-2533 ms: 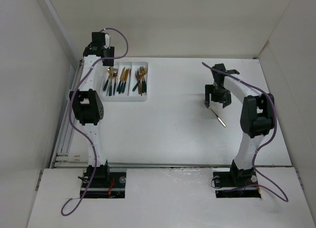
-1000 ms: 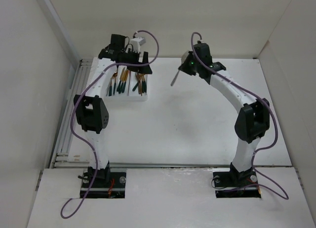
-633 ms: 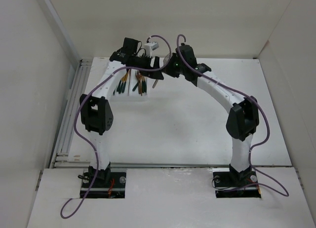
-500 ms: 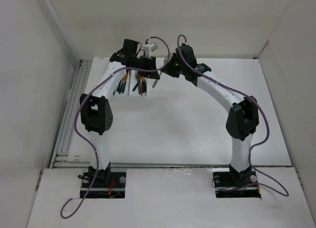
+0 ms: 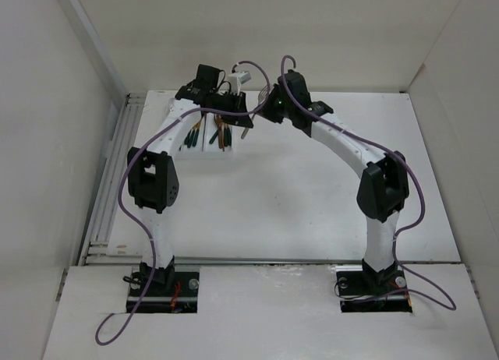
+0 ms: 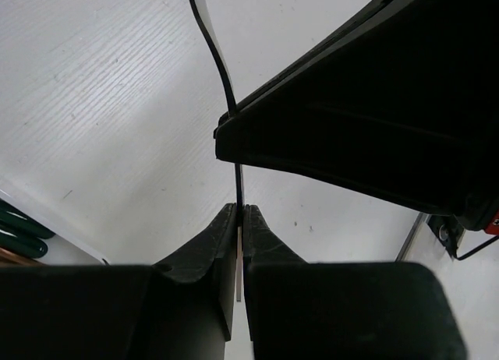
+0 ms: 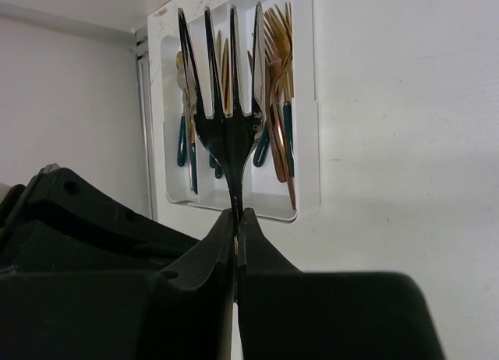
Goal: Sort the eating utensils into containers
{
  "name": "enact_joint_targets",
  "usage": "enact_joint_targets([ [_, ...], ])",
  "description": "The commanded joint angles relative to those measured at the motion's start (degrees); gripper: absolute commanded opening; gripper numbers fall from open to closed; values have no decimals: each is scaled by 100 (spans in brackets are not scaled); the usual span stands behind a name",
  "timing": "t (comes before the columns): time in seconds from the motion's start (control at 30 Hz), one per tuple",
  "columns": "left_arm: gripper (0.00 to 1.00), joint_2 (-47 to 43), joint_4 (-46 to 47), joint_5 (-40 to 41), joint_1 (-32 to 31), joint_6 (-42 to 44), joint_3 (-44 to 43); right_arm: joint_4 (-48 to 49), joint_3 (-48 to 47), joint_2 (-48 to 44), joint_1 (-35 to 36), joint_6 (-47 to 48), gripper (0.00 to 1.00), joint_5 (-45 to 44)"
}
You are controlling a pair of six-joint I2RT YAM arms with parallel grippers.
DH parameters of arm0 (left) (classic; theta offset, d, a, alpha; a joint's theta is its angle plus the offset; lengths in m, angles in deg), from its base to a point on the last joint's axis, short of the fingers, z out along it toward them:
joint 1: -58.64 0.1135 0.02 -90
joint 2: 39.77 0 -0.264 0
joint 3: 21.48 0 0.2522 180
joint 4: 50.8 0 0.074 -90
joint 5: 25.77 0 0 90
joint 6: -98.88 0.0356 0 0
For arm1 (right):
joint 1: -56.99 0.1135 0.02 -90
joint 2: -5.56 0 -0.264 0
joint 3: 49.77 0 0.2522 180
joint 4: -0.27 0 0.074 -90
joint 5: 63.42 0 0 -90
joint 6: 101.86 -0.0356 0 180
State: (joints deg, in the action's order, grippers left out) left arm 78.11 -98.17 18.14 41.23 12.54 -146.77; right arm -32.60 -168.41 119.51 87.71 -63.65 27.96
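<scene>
A silver fork (image 7: 230, 134) hangs in the air to the right of the white tray (image 5: 210, 154), and both grippers are on it. My right gripper (image 7: 236, 216) is shut on its neck, tines pointing toward the back wall. My left gripper (image 6: 238, 212) is shut on the fork (image 6: 210, 40), seen edge-on as a thin dark strip, with the right gripper's black body (image 6: 374, 103) close above it. In the top view the left gripper (image 5: 246, 120) and right gripper (image 5: 263, 112) meet tip to tip. Gold, copper and green-handled utensils (image 7: 277, 142) lie in the tray's (image 7: 306, 142) three compartments.
The left arm (image 5: 148, 181) reaches across the tray and hides most of it from above. White walls enclose the table on the left, back and right. A metal rail (image 5: 109, 188) runs along the table's left edge.
The right arm brought the fork from the right side of the table over to the tray. The left gripper came to meet it and closed on the fork.
</scene>
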Motion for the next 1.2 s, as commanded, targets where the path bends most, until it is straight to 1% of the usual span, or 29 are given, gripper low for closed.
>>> enact_joint_targets([
  [0.0, 0, -117, 213, 29, 88, -181, 113, 575, -15, -216, 48, -165, 0, 344],
  [0.03, 0, -117, 266, -23, 184, -347, 183, 575, -93, -163, 48, -165, 0, 553],
  [0.13, 0, -3, 399, -172, 483, -620, 184, 628, -146, -5, -83, -165, 13, 975],
  [0.17, 0, 76, 399, -173, 562, -751, 184, 628, -147, -4, -145, -165, 27, 1047],
  [0.23, 0, 146, 399, -173, 703, -806, 184, 812, -147, -4, -145, -112, 49, 1161],
  [0.27, 0, 199, 451, -173, 826, -866, 132, 813, -147, -4, -206, -112, 62, 1162],
  [0.37, 0, 261, 530, -173, 1072, -1016, 131, 813, -217, -4, -259, 142, 71, 1092],
  [0.4, 0, 322, 670, -112, 1134, -1069, 131, 813, -217, -83, -259, 212, 72, 1092],
  [0.47, 0, 436, 785, 11, 1239, -1262, 131, 813, -217, -145, -259, 432, 72, 1013],
  [0.57, 0, 875, 900, 65, 1398, -1613, 0, 813, -165, -268, -259, 626, 74, 873],
  [0.63, 0, 1192, 900, 65, 1460, -1675, -123, 813, -95, -330, -312, 697, 74, 872],
  [0.67, 0, 1245, 900, 65, 1460, -1676, -124, 813, -16, -382, -312, 757, 74, 872],
  [0.77, 0, 1298, 1250, 213, 1460, -2035, 16, 813, 135, -444, -312, 758, 74, 872],
  [0.87, 0, 1351, 1304, 337, 1460, -2106, 17, 761, 266, -505, -365, 758, 74, 872],
  [0.9, 5, 1351, 1304, 337, 1460, -2106, 17, 760, 266, -558, -365, 758, 74, 872],
  [0.93, 16, 1412, 1304, 337, 1460, -2106, -44, 760, 336, -558, -365, 810, 74, 820],
  [1.0, 25, 1413, 1234, 337, 1460, -2106, -97, 760, 337, -610, -365, 811, 74, 819],
  [1.07, 36, 1465, 1146, 442, 1460, -2037, -167, 760, 337, -611, -365, 811, 74, 819],
  [1.1, 46, 1465, 1067, 495, 1460, -2036, -229, 760, 337, -611, -417, 811, 74, 819],
  [1.13, 48, 1413, 1006, 495, 1460, -1984, -229, 760, 337, -611, -418, 872, 74, 819],
  [1.17, 50, 1413, 1005, 661, 1460, -1914, -290, 699, 337, -611, -418, 925, 74, 819],
])
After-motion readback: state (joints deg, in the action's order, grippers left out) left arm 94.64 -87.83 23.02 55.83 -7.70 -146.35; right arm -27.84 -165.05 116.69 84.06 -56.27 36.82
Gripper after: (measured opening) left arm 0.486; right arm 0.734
